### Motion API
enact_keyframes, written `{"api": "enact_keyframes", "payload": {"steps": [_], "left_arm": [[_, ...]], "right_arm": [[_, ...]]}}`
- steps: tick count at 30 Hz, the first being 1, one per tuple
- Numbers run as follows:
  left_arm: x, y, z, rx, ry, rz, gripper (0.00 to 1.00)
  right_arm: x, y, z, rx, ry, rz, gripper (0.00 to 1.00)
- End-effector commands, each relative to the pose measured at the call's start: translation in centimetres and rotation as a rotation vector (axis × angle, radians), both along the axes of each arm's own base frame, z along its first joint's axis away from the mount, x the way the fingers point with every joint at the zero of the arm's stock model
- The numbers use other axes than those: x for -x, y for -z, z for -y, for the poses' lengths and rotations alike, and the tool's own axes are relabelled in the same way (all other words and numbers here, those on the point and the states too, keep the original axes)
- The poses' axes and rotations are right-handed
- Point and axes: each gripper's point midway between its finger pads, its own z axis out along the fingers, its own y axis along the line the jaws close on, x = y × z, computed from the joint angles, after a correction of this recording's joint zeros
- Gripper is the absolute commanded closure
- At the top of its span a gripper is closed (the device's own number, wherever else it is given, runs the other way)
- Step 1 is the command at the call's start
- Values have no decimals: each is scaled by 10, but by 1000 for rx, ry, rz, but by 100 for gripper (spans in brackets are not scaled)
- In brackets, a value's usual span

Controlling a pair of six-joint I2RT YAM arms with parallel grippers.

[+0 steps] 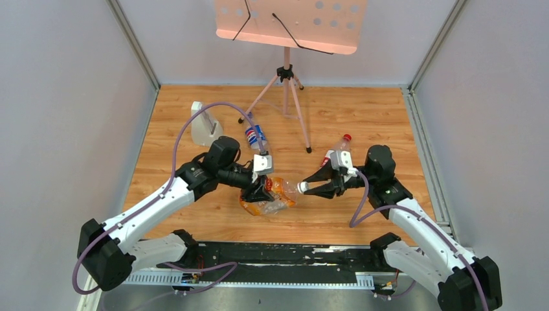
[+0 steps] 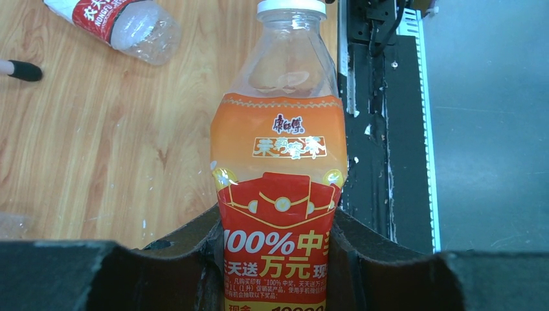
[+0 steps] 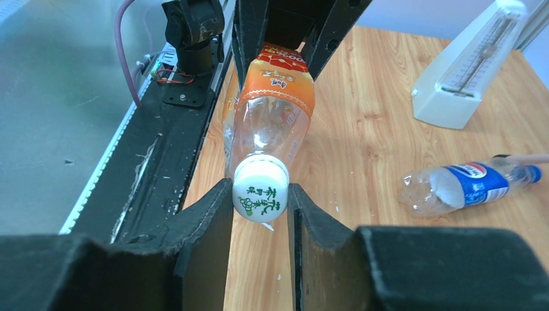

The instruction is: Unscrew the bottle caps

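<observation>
Overhead view from behind; opposed wrist views close on one bottle (image 2: 278,162)

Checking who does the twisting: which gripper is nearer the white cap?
Right. The right gripper is shut on the white cap itself. The left gripper clamps the orange-labelled bottle lower down its body, away from the cap.

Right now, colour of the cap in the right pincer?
White, with green print on top. The bottle cap shows best in the right wrist view.
</observation>
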Motion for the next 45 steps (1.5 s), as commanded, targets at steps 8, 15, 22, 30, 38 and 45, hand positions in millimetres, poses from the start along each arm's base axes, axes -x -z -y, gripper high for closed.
{"api": "enact_keyframes", "payload": {"steps": [8,15,22,30,38,45], "left_arm": [[5,-15,6,32,63,-4,100],[3,-12,6,13,49,-13,100],[-11,-11,2,-6,-29,47,100],[-66,-18,-28,-50,-401,220,100],[-89,-66,-83,140,-800,403,100],[-87,-85,-120,228,-972,477,100]], "right_arm": [[18,-11,3,-45,-101,249,100],[11,-18,0,-39,-81,225,100],[-13,-20,-1,-17,68,128,100],[-72,-32,6,-97,451,-134,97],[-111,32,-3,48,673,-797,90],[-117,103,-34,292,688,-1079,93]]}}
